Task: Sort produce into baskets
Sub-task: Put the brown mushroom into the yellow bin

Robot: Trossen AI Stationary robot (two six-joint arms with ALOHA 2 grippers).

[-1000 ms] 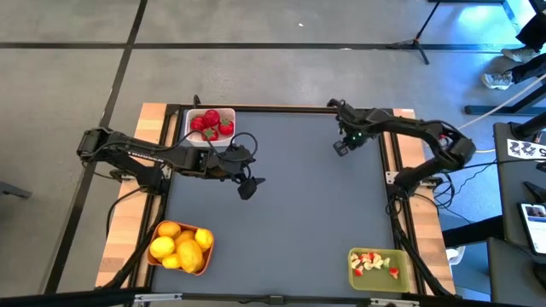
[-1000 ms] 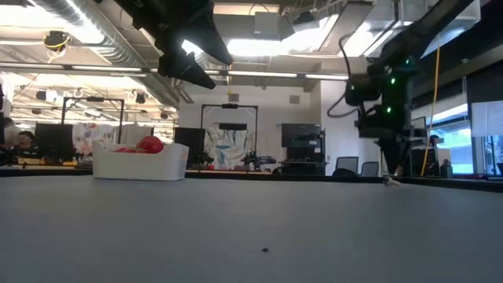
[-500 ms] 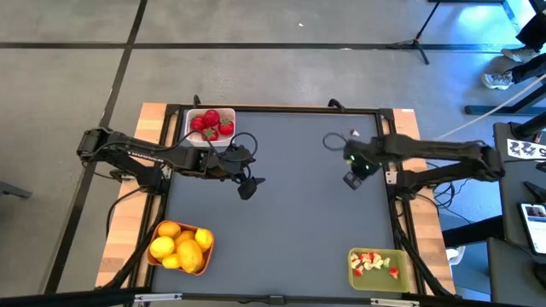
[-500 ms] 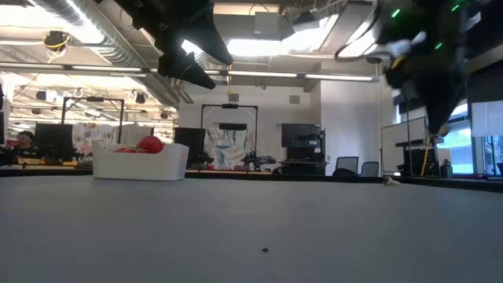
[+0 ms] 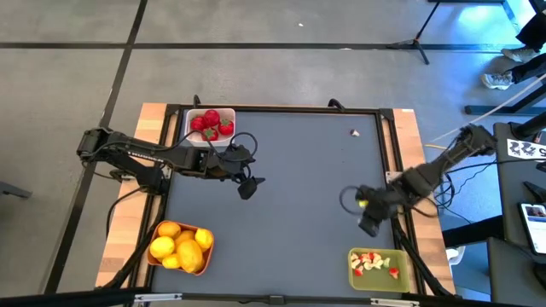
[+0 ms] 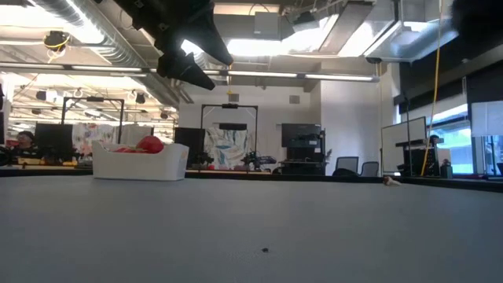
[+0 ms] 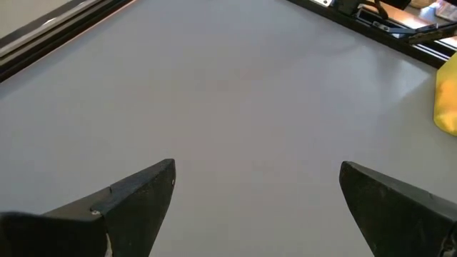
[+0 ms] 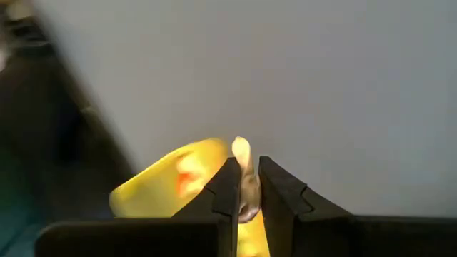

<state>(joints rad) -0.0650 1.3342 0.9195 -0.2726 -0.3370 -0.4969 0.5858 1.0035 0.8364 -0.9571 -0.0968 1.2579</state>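
My right gripper (image 5: 368, 223) hangs above the table's near right part, just beyond the olive-green basket (image 5: 376, 267) of pale and red bits, and is shut on a small pale bit (image 8: 241, 168). Another pale bit (image 5: 354, 132) lies on the mat at the far right. My left gripper (image 5: 247, 188) hovers open over the mat's middle left, with nothing between its fingers (image 7: 143, 193). The white basket (image 5: 211, 126) of strawberries sits on the table at the far left. The orange basket (image 5: 181, 246) of lemons sits at the near left. My right gripper pinches the pale bit (image 8: 243, 187) between its two fingers, and the bit's rounded end (image 8: 240, 148) sticks out past the fingertips. The fingers slant steeply down. The bit is lifted clear of the table, with the green basket (image 8: 168, 187) showing below it.
The dark mat (image 5: 290, 196) is bordered by a black frame and wooden edges (image 5: 411, 145). In the low view the white basket (image 6: 140, 162) stands at the far left and the loose bit (image 6: 387, 181) at the far right. The green basket shows at the left wrist view's edge.
My right gripper has swung from the table's far right corner toward the near edge, rising and rolling as it went, and now hangs by the green basket, out of the low view. It has stayed shut on the pale bit, lifted clear. One bit stayed at the far right.
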